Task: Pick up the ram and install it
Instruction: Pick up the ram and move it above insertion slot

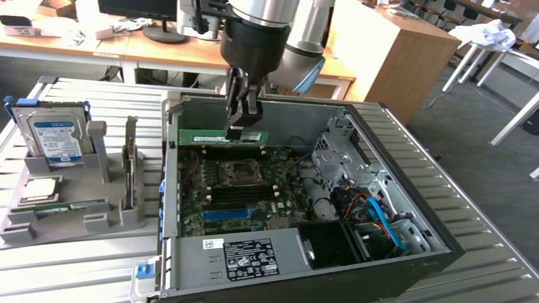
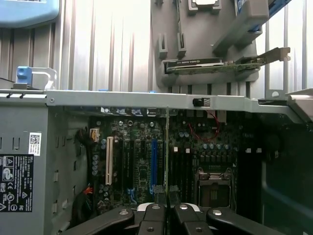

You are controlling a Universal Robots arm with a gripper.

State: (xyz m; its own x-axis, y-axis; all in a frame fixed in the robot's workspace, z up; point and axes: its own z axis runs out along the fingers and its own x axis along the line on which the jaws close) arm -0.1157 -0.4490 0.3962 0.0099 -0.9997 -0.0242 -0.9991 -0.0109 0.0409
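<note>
Green ram (image 1: pixel 221 136) (image 2: pixel 167 147) is held in the tool (image 1: pixel 238 131) (image 2: pixel 167 210), whose fingers are closed narrowly on the stick near its middle, so that it is kept level on its long edge. In the wrist view it is seen edge-on as a thin line running out from between the fingers. It is held above the open computer case (image 1: pixel 286 118) (image 2: pixel 146 98), about over the slots on the near side of the processor socket (image 1: pixel 242 172) (image 2: pixel 213 186); no slot is touched. A labelled power supply (image 1: pixel 244 259) is seen at the near side of the case. Beside the case, at the exterior view's left, a grey holder (image 1: pixel 67 222) (image 2: pixel 205 34) is set on the slatted metal tabletop (image 1: pixel 84 268), and a hard drive (image 1: pixel 55 136), a square processor chip (image 1: pixel 38 189) and an upright expansion card (image 1: pixel 130 158) (image 2: pixel 215 65) are kept in it.
</note>
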